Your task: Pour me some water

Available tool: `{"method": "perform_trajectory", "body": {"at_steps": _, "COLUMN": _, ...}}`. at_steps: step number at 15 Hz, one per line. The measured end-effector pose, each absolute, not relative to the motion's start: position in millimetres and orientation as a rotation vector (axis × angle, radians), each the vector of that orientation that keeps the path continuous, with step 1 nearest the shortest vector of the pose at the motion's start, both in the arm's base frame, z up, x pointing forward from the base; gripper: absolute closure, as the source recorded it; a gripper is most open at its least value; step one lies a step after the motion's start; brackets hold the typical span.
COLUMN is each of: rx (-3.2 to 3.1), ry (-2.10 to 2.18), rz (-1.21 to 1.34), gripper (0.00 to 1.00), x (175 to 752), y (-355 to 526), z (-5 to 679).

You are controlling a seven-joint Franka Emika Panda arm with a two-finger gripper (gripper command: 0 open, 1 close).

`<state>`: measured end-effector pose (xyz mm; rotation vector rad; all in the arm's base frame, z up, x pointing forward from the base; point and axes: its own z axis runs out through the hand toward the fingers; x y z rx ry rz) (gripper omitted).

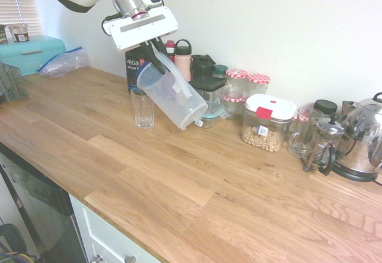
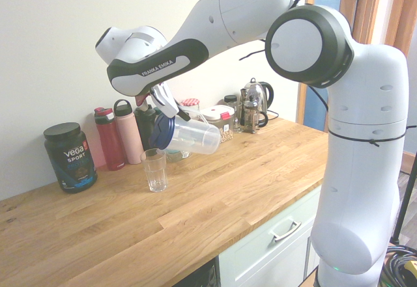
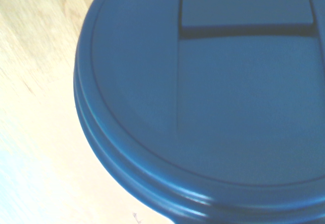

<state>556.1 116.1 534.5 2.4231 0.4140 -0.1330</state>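
Observation:
My gripper (image 1: 156,55) is shut on the handle of a clear plastic pitcher (image 1: 174,95) with a blue lid (image 2: 163,132). The pitcher hangs above the wooden counter, tipped almost onto its side, its lid end still a little higher than its base, on the side toward a small empty drinking glass (image 1: 142,108). In the second exterior view the lid sits just above and behind the glass (image 2: 155,170), under my gripper (image 2: 163,102). No stream of water shows. The blue lid (image 3: 213,92) fills the wrist view.
Behind the glass stand a Vega tub (image 2: 70,157), a red bottle (image 2: 109,138) and a pink bottle (image 2: 129,132). Storage jars (image 1: 267,123), a French press (image 1: 322,145) and a kettle (image 1: 365,138) line the wall. A teal box (image 1: 33,51) sits far left.

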Motion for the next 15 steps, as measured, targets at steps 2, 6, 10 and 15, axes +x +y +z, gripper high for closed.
{"method": "perform_trajectory", "body": {"at_steps": 2, "rx": 2.422, "ry": 0.419, "rz": -0.128, "gripper": 1.0, "x": 555, "y": 119, "z": 536}}
{"method": "perform_trajectory", "body": {"at_steps": 6, "rx": 2.567, "ry": 0.403, "rz": -0.085, "gripper": 1.0, "x": 535, "y": 98, "z": 580}}
{"method": "perform_trajectory", "body": {"at_steps": 10, "rx": 2.808, "ry": 0.221, "rz": 0.041, "gripper": 1.0, "x": 495, "y": 51, "z": 627}}
{"method": "perform_trajectory", "body": {"at_steps": 15, "rx": 2.985, "ry": -0.135, "rz": 0.139, "gripper": 1.0, "x": 498, "y": -49, "z": 609}}
